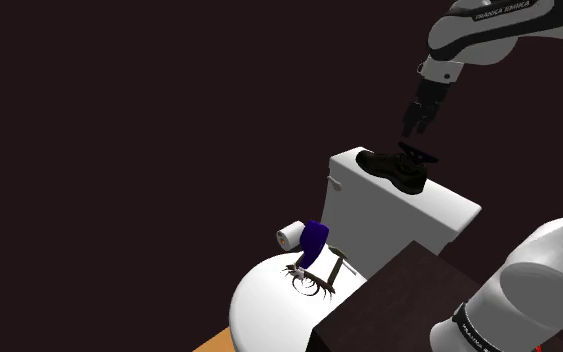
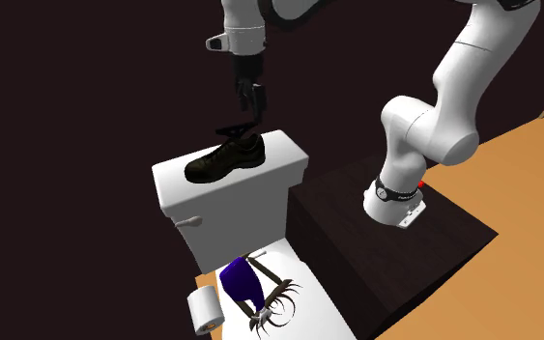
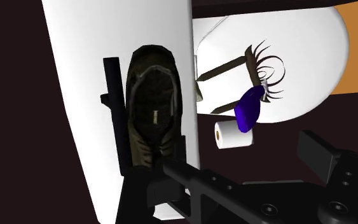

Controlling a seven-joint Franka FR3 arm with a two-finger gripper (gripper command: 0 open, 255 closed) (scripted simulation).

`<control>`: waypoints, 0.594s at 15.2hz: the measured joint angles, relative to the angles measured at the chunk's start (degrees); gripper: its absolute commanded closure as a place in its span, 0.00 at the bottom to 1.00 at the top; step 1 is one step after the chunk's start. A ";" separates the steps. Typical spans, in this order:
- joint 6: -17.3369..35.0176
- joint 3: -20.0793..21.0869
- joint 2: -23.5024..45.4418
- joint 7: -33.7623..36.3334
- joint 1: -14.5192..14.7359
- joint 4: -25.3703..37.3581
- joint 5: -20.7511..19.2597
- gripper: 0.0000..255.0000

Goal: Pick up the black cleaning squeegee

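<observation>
Nearest in the shoulder view, at its lower right, sat the dark stand (image 1: 399,295) with the white arm (image 1: 549,285) rising from it. Just beyond, low in the middle of the frame, the white toilet lid (image 1: 259,315) carried a purple object (image 1: 313,243) and a dark bristly thing (image 1: 314,283), with a toilet roll beside it. Farther back, right of centre, stood the white tank (image 1: 379,215), with a dark shoe (image 1: 389,168) lying on its top. The black squeegee (image 1: 419,153) rested up there too, close against the shoe at its end toward the frame's right; whether the two touched could not be told. The gripper (image 1: 411,130) hung just above the squeegee, pointing down at it. In the wrist view the fingers (image 3: 317,153) stood apart with nothing clasped between them. There the squeegee showed as a long black bar lying alongside the shoe on the tank's white top.
</observation>
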 measured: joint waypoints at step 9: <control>3.60 -7.66 18.53 -13.29 -2.33 11.50 6.16 0.00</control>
